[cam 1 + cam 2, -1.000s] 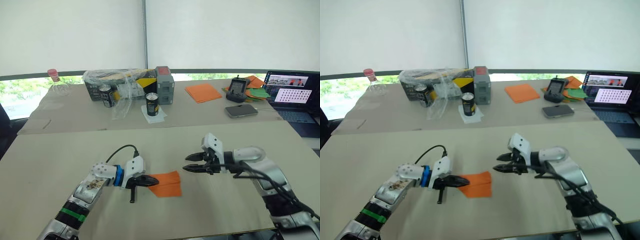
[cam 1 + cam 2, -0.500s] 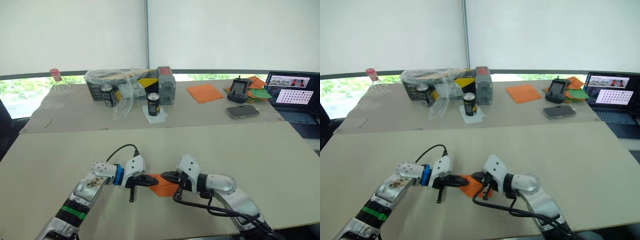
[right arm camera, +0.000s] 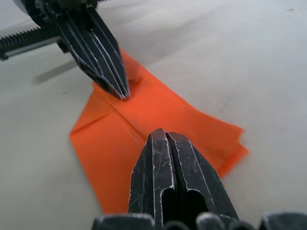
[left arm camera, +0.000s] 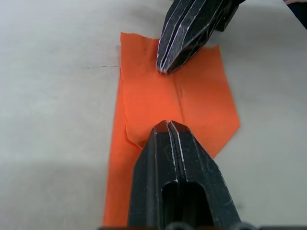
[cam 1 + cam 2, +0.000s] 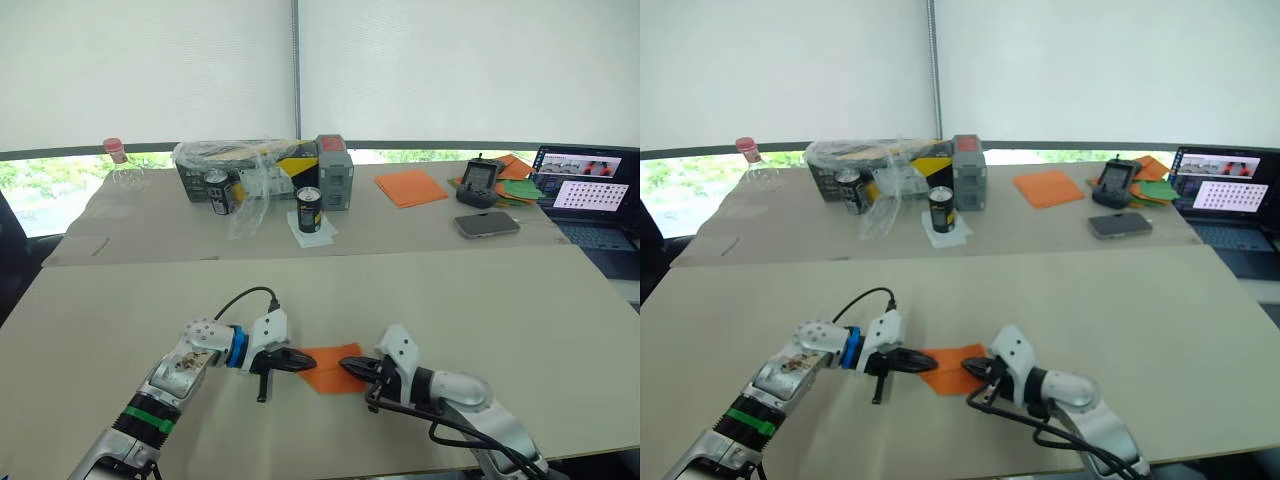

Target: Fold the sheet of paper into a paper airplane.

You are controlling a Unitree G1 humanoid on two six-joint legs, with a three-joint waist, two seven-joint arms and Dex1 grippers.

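Left eye view: the sheet of paper [image 5: 330,368] lies flat on the near table [image 5: 480,300], in the middle, already folded with a point on its near left side. The left gripper [image 5: 306,362] comes in from the left and its tip rests on the paper's left part. The right gripper [image 5: 345,367] comes in from the right and its tip rests on the paper's right part. The two tips face each other and are close together. On the far table stand a can [image 5: 307,209] on a white napkin, a second can [image 5: 214,190], a grey box [image 5: 333,172], a clear plastic bag [image 5: 240,165], and a bottle with a pink cap [image 5: 118,165] far left. To the far right lie a stack of orange sheets [image 5: 410,186], green papers [image 5: 520,187], a phone [image 5: 486,223] and a laptop [image 5: 590,195].

Right eye view: same things – the paper sits between the two arms.

Left wrist view: the left gripper's two black fingers [image 4: 169,143] are pressed together and push down on the orange paper. The other gripper's tip touches the paper just beyond, next to a crease.

Right wrist view: the right gripper's fingers [image 3: 165,158] are also pressed together, tip down on the paper – nothing is pinched between them.
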